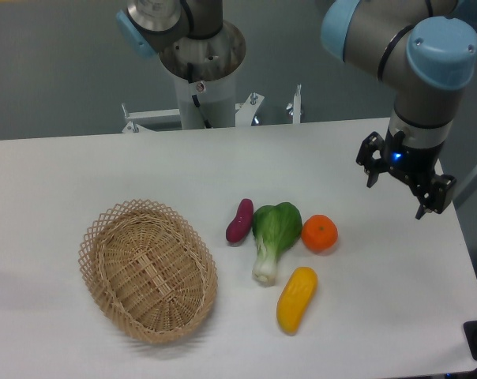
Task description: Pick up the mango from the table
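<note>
Robot gripper (397,189) hangs spread and empty above the white table (65,166), the mango (297,298) lying below and to its left

Farthest to the gripper's left sits an oval wicker basket (148,270), its weave tan and its rim an open lattice; nearer in come a small, smooth purple sweet potato (239,220), a leafy green bok choy (273,238) with a pale stalk, and a round orange (319,233) with dimpled skin, the closest of the group to the gripper. The mango, smooth, long and slightly curved, yellow shading to orange at its upper end, lies on the tabletop just below the bok choy's stalk and apart from the orange. The black two-finger gripper shows a small blue light at its wrist; no writing can be read
</note>
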